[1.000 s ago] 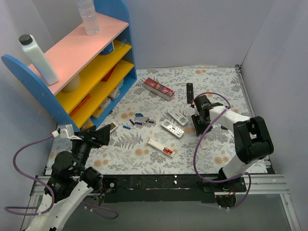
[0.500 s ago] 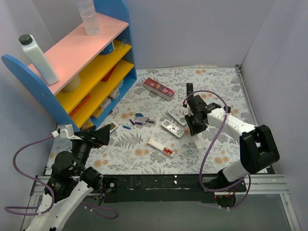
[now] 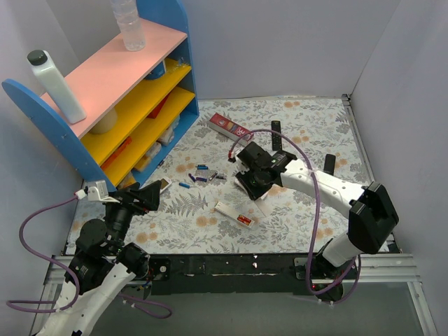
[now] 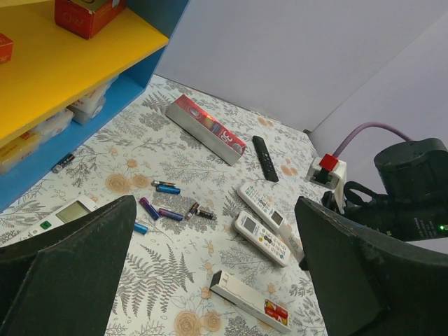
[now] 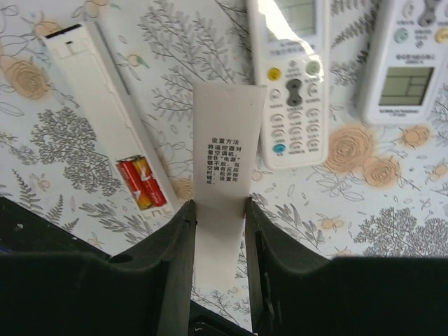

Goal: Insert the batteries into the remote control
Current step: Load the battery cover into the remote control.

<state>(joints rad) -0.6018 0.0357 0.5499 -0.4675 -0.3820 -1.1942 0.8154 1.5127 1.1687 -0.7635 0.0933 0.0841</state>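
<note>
The remote control (image 3: 234, 214) (image 4: 248, 301) (image 5: 105, 115) lies face down on the floral mat, its end compartment open with two red batteries (image 5: 142, 183) (image 4: 276, 311) in it. Several loose batteries (image 3: 203, 176) (image 4: 171, 206) lie to its upper left. My right gripper (image 3: 256, 183) (image 5: 219, 206) is shut on a flat white cover (image 5: 220, 154) printed with black text, held just right of the remote control. My left gripper (image 3: 143, 196) (image 4: 215, 204) hangs open at the near left, nothing between its fingers.
Two wider white remotes (image 5: 292, 84) (image 5: 409, 63) (image 4: 260, 238) lie beside the held cover. A black remote (image 3: 276, 134) and a red box (image 3: 229, 128) lie further back. The blue shelf (image 3: 119, 98) fills the left, with another white remote (image 4: 59, 215) at its foot.
My right arm has swung left across the mat with the white cover, from the right side to above the two white remotes. The left arm has not moved.
</note>
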